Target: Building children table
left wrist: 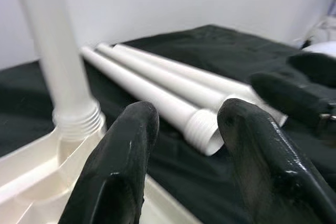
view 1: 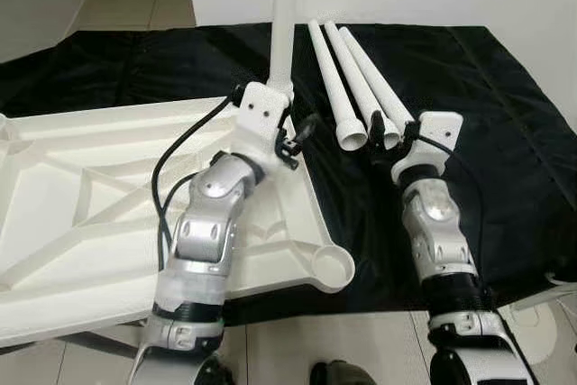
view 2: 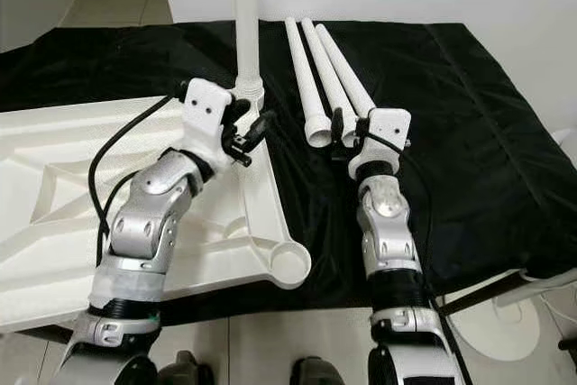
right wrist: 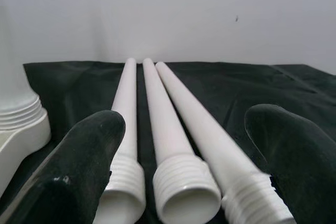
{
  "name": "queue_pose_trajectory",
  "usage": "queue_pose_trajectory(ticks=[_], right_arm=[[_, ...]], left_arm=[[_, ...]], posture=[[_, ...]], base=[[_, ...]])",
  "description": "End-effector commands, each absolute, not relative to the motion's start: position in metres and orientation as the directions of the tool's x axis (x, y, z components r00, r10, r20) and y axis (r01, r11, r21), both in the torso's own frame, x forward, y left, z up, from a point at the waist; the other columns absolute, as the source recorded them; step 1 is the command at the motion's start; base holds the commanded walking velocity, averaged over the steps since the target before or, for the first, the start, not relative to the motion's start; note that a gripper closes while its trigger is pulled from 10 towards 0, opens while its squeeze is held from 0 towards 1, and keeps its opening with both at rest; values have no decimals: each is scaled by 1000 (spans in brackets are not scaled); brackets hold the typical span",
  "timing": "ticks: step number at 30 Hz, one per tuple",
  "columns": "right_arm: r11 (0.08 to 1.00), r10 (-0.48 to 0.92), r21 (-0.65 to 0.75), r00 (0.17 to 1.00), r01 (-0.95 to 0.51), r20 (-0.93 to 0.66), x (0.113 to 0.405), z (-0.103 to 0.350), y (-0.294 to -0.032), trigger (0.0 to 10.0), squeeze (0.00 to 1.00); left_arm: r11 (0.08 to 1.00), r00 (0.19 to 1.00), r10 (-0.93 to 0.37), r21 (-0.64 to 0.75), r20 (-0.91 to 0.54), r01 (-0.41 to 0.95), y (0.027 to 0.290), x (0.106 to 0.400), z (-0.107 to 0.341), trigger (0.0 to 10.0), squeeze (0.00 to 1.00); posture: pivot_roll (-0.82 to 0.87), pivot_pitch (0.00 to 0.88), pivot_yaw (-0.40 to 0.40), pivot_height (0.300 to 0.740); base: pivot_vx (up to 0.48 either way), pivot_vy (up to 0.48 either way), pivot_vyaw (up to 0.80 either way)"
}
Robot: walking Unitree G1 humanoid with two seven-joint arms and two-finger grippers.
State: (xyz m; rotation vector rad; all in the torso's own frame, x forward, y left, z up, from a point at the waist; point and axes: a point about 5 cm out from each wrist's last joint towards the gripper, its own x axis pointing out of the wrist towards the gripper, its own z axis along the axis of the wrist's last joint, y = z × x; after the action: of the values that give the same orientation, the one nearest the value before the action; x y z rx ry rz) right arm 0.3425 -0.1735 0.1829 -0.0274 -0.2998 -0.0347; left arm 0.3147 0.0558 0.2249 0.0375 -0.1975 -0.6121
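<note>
Item: tabletop, white moulded plastic, lying underside up on a black cloth over a table. Ribbed underside, round sockets at the corners; one bare socket shows at the near corner. Judged stiff and light for its bulk; smooth, so likely slippery at the flat faces. The ribs and rim offer better hold.

Item: fitted leg, white tube, standing upright in the far corner socket, its threaded collar seated at the base.

Item: three loose legs, white tapered tubes, lying side by side on the cloth, touching or nearly so, threaded open ends toward the robot. Judged hollow, light, rigid, prone to roll and to slip in a pinch. Best hold is probably just behind the threaded collar, where the tube is thickest, leaving the thread free for the socket.

Left hand: hovers beside the base of the fitted leg, fingers apart, holding nothing.

Right hand: at the near ends of the loose legs, fingers spread wide to either side of the bundle, nothing clamped. The middle leg lies closest to its centre line.

Remaining, as judged: three sockets to fill.
</note>
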Motion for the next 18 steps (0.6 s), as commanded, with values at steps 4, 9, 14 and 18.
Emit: queue_pose_trajectory(ticks=[4,9,14,18], right_arm=[[996,-73,-28,961,83,266,344,176,-185,10000,0],[993,-103,-30,961,114,258,348,176,-196,10000,0],[988,-138,-33,958,151,253,354,180,-211,10000,0],[985,-159,-18,955,169,249,355,182,-219,10000,0]], left_arm=[[772,755,-636,138,158,621,53,310,226,10000,0],[754,739,-656,184,156,631,46,305,226,10000,0],[730,717,-681,228,150,645,40,299,228,10000,0],[722,709,-688,237,154,650,38,296,230,10000,0]], posture=[[-24,100,20,740],[-28,106,27,740],[-24,112,30,740],[-25,115,26,740]], base=[[0,0,0],[0,0,0],[0,0,0],[0,0,0]])
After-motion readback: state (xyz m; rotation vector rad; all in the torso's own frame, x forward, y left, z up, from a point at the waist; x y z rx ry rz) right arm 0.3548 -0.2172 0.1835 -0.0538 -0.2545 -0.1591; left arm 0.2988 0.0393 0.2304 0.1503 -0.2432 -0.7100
